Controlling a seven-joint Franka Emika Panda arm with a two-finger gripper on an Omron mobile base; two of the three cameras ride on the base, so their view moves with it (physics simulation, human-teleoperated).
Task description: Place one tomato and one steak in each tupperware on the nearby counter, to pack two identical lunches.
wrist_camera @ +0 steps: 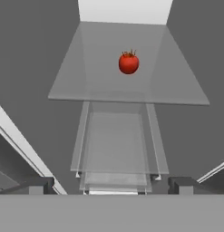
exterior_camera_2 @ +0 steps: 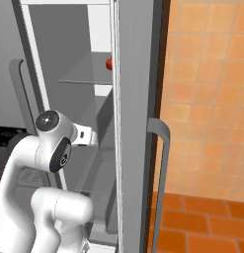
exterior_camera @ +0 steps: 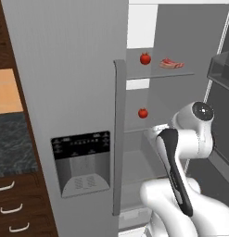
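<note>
red tomato is sitting stem-up on the fridge's glass shelf; another tomato and steak are lying above; gripper is hanging released.

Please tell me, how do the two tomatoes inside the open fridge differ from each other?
The upper tomato sits on the higher glass shelf; the lower tomato sits on the shelf below. The upper tomato has a steak lying beside it, apart from it, while the lower tomato sits alone. The open gripper faces the lower tomato, not the upper one. Both are red, round and of similar size.
</note>
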